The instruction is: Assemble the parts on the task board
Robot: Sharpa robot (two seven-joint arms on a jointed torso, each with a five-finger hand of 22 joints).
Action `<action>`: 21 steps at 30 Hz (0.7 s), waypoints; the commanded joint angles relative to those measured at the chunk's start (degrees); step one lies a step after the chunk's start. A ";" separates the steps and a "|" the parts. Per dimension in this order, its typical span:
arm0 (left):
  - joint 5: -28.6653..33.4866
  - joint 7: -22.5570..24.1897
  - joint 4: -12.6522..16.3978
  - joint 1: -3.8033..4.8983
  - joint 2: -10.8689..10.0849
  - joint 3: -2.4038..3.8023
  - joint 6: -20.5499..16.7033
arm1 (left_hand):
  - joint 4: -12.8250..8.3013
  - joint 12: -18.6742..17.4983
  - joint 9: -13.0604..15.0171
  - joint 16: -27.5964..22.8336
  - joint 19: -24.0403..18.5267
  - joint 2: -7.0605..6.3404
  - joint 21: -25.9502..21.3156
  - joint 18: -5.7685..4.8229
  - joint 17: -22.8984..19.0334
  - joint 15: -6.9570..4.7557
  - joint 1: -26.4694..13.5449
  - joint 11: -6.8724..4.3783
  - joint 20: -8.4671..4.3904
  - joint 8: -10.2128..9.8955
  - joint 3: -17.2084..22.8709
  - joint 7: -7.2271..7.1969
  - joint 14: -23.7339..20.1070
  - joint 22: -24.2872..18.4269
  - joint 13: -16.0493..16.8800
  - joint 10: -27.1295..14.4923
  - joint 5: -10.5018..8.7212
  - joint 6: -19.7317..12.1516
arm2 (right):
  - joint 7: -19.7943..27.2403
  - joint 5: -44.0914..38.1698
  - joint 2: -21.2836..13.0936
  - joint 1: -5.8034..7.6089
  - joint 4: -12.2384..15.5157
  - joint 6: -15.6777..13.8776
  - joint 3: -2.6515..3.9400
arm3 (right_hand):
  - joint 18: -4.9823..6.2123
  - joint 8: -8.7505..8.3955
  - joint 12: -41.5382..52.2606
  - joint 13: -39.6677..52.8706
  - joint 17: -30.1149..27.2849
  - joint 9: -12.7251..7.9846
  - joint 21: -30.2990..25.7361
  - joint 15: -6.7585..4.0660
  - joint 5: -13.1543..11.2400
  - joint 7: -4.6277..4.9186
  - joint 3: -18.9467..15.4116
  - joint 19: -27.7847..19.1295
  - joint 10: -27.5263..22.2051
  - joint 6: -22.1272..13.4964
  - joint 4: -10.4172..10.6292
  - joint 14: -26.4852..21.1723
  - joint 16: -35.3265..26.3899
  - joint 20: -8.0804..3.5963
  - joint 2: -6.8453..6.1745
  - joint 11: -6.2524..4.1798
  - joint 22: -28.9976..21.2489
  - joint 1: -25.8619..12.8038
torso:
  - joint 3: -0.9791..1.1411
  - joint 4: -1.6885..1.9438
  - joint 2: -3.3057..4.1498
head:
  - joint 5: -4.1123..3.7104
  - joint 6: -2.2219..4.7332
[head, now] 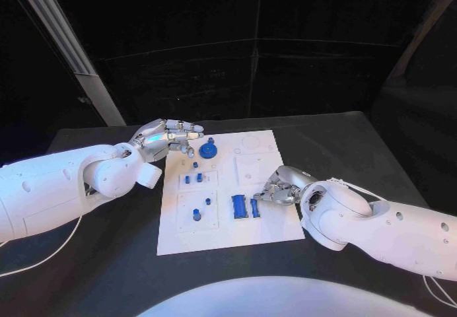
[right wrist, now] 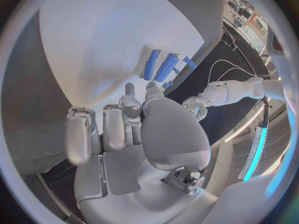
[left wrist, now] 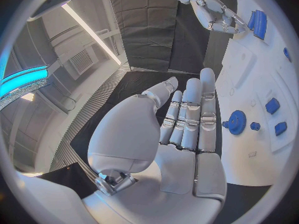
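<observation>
The white task board (head: 259,228) lies in the middle of the black table. A blue gear (head: 209,150) stands near its far left corner, also seen as the gear (left wrist: 236,121). Small blue parts (head: 193,178) dot the left column. Two long blue blocks (head: 246,207) lie side by side at the board's middle, also seen as the blocks (right wrist: 159,65). My left hand (head: 172,135) hovers by the far left corner, fingers straight and apart, holding nothing. My right hand (head: 279,188) sits just right of the blocks, fingers curled in, fingertips close to the nearer block, nothing lifted.
A raised white square seat lies in the board's right column. Black table (head: 352,152) stretches free to the right and behind the board. A pale slanted post (head: 81,63) stands at the back left.
</observation>
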 commanded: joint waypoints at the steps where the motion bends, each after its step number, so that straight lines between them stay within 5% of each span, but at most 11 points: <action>1: -0.12 -0.20 0.05 0.08 0.04 0.04 0.68 | -0.35 0.19 -0.04 -0.19 -0.39 0.40 -0.30 0.84 -0.05 0.04 -0.04 -0.03 -0.12 0.25 0.01 0.27 -0.48 -0.07 -0.10 -0.26 0.34 -0.25 | -0.35 0.02 0.38 0.07 -0.33 1.77 0.01 | -0.05 0.08 -0.21 0.05 0.04 0.07 -0.19 0.19 -0.08 -0.03 -0.15 1.75 -0.19 0.34 -0.49 2.93 -0.14 0.38 -0.18 -0.31 10.12 0.87 | -0.03 -0.03 0.05 | 0.14 -0.17; 21: -0.15 -0.33 -0.07 0.10 0.04 0.04 0.56 | -0.35 0.19 -0.04 -0.19 -0.39 0.40 -0.30 0.84 -0.05 0.04 -0.04 -0.03 -0.12 0.25 0.01 0.27 -0.48 -0.07 -0.10 -0.26 0.34 -0.25 | -1.85 -2.94 1.43 0.07 -0.72 5.16 0.02 | -0.06 0.39 -0.28 0.07 0.08 0.23 -0.18 0.04 -2.25 -0.21 -1.40 1.79 -0.11 0.84 -2.55 2.95 -0.12 0.24 -0.18 -0.50 10.17 4.08 | -0.01 -0.01 -0.04 | 0.12 -0.48</action>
